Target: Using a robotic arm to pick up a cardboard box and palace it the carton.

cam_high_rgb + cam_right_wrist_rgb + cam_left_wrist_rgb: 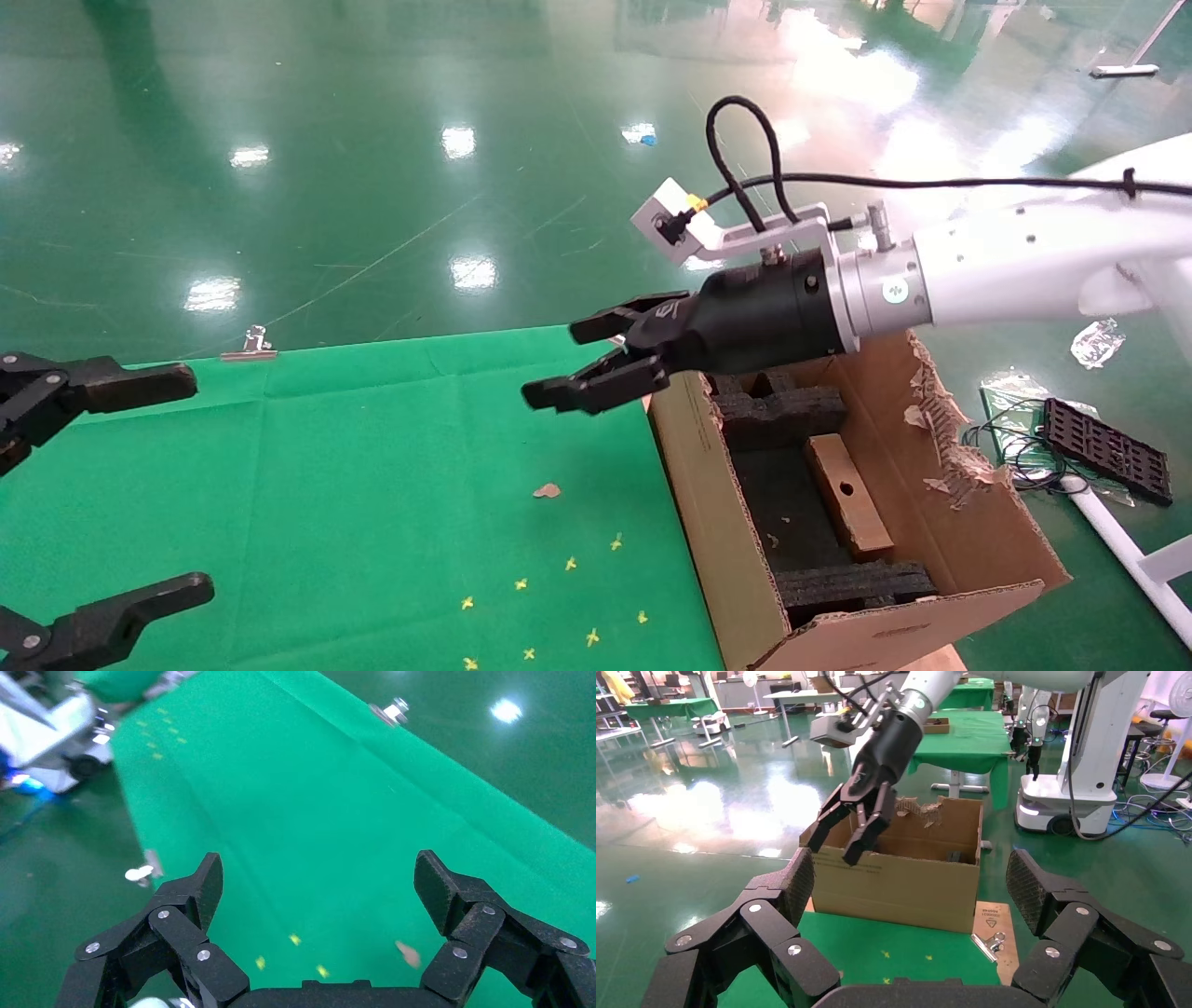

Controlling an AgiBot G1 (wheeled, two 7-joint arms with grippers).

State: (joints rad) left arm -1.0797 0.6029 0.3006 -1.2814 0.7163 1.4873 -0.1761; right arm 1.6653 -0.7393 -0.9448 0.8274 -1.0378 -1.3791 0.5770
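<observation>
Brown cardboard marks both task items, and both lie on the right arm's side. The right gripper (pixel 582 363), carried by the robotic arm (pixel 987 270), hangs in the air with its fingers spread wide and nothing between them. It points out over the green cloth (pixel 372 466), just past the near upper corner of the carton (pixel 708 522). Its wrist view shows only bare cloth, yellow markers and a small brown scrap beneath the open fingers.

The cardboard box (pixel 847 508) is not under this gripper. It lies behind and below the fingertips, back toward the arm's own wrist, inside the carton. It rests against the carton's inner wall, beside the black foam inserts (pixel 792 410). Its long axis runs along the carton's length, roughly crosswise to the direction in which the gripper points. The round hole in its narrow edge faces up.

Judged from this placement, the box already sits in the carton and the grasping step appears still to come. Any further move by the right arm would be back over the carton, toward the box.

The left gripper (pixel 84 494) is well apart, across the cloth, also spread wide and empty, and appears parked. The right arm is much the nearer to the box.
</observation>
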